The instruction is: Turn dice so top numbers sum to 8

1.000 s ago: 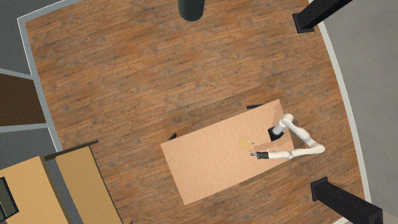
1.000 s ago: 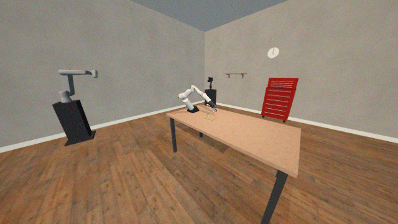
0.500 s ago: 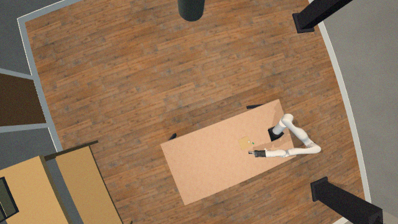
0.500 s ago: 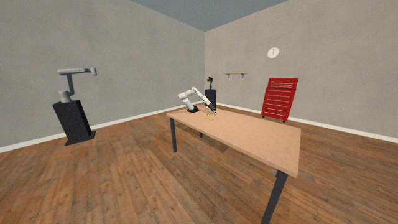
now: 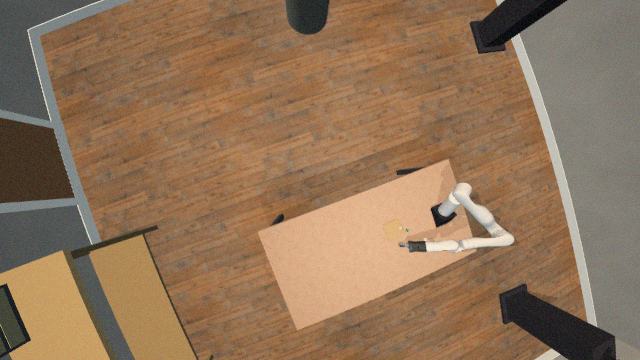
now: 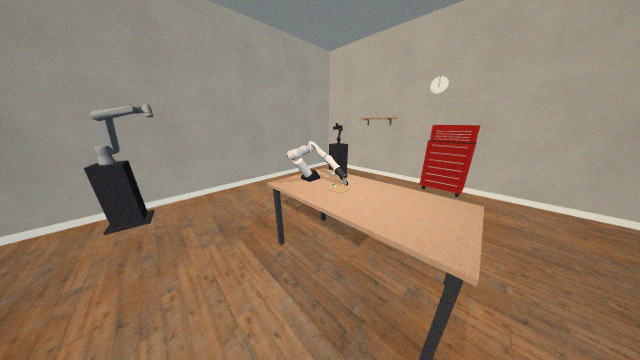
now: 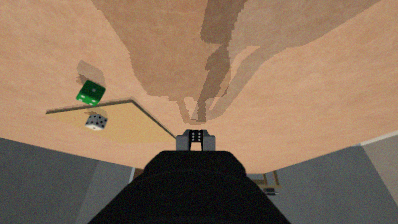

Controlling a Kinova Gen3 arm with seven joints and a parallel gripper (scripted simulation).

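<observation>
Apparently three dice [image 5: 407, 230] [image 6: 334, 185] [image 7: 91, 93], one mat [image 5: 392, 231] [image 6: 340, 190] [image 7: 131, 123]

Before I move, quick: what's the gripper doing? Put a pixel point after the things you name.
Gripper [image 5: 402, 245] [image 6: 345, 183] [image 7: 196, 136]: closed, holding the black die [image 7: 196, 134] between its fingers.
</observation>
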